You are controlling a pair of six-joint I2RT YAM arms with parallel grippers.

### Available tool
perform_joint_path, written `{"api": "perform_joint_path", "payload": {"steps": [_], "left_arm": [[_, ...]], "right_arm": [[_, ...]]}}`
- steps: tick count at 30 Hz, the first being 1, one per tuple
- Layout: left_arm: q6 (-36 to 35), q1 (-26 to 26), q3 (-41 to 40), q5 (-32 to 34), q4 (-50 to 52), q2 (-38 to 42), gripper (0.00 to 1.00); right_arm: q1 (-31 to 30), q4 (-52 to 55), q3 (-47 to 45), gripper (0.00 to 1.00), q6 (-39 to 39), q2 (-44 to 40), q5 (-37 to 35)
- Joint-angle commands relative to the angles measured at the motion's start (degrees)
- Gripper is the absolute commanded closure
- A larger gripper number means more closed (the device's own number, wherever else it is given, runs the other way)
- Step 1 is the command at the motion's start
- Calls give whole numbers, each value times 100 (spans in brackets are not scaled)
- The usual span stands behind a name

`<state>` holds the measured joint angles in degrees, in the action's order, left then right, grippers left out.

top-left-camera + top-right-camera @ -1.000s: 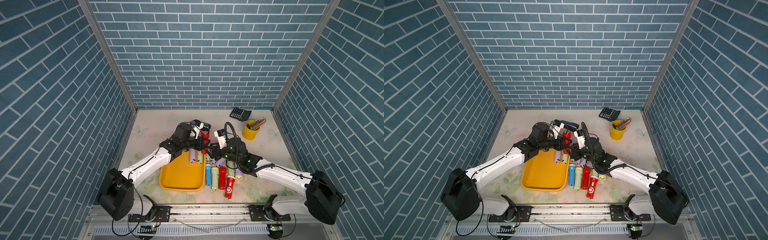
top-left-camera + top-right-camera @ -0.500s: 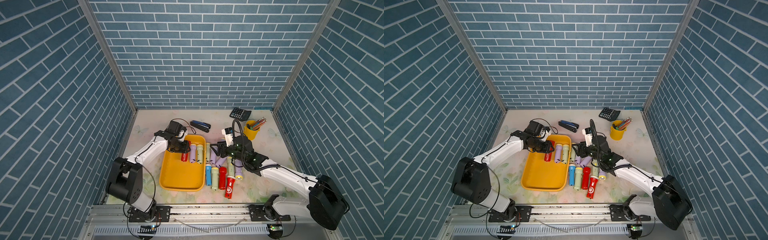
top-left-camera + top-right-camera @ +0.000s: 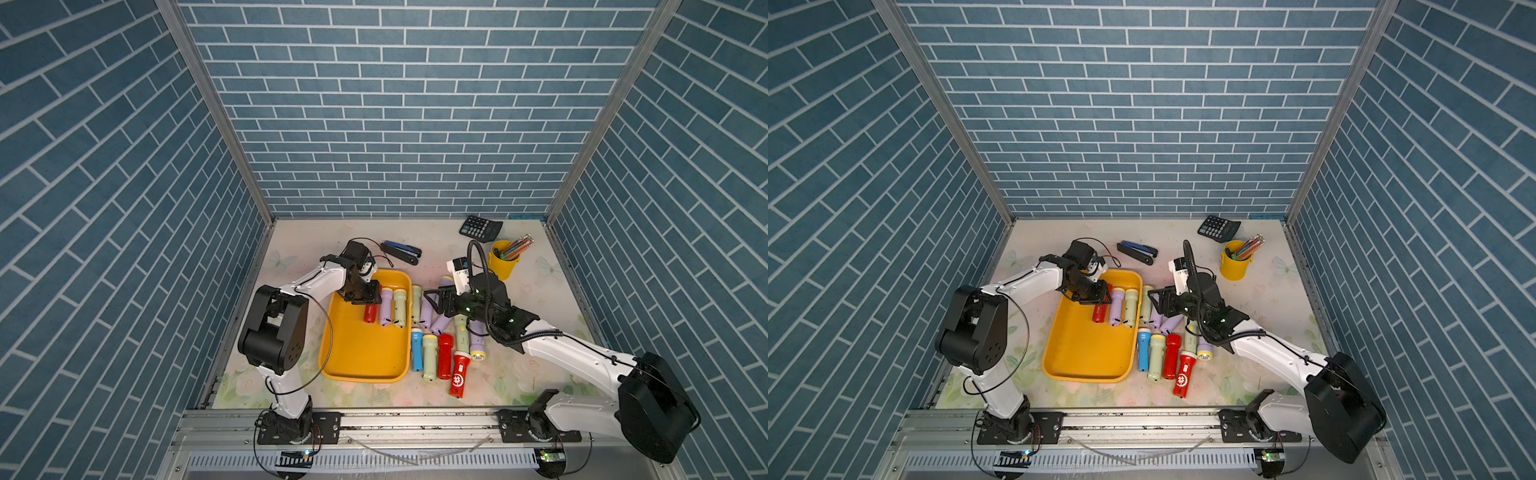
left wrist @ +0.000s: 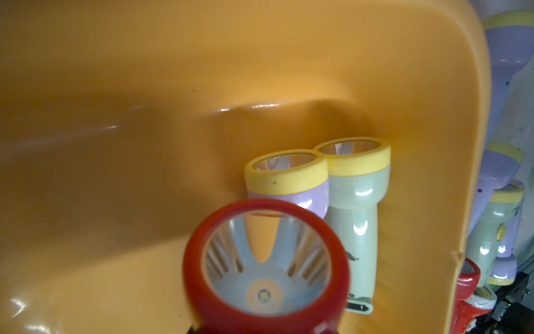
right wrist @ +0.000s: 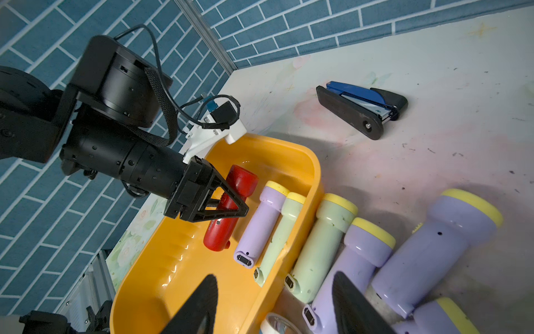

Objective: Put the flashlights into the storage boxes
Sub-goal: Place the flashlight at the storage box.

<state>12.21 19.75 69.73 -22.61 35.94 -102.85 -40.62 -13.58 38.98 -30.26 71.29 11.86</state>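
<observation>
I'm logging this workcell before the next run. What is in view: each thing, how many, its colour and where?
tray: one, yellow-orange, on the table by the left arm.
flashlights in it: three, a red flashlight, a lilac flashlight and a pale green flashlight, side by side at its far end.
flashlights on the table: about ten, lilac, pale green, red and one blue flashlight, clustered right of the tray.
stapler: one, black and blue, behind the tray.
calculator: one, black, far right corner.
cup: one, yellow, holding coloured pencils, by the calculator.
left tool: black, shut on the red flashlight.
right tool: black, open, empty, over the loose flashlights.
</observation>
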Motion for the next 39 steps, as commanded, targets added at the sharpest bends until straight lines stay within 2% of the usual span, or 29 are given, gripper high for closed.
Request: {"api": "perform_joint_path", "payload": {"steps": [1,10,13,21,27,33,39], "left_arm": [[97,-89,186,-254,-148,-176,61],[333,-167,125,-220,-330,-395,59],[421,-186,50,-221,-451,-399,54],[568,-254,-55,-365,-628,-366,48],[445,-270,-83,-264,-382,-231,43],[370,-270,-247,-303,-300,-94,45],[276,-270,-346,-263,-179,25,54]], "right_arm": [[37,8,-143,36,-156,-115,36],[94,-84,-224,36,-217,-106,63],[107,-87,-227,36,-248,-82,58],[142,-86,-224,36,-296,-45,36],[151,-87,-231,36,-331,-36,36],[151,-92,-233,36,-358,-40,54],[151,-82,-244,36,-375,-71,54]]}}
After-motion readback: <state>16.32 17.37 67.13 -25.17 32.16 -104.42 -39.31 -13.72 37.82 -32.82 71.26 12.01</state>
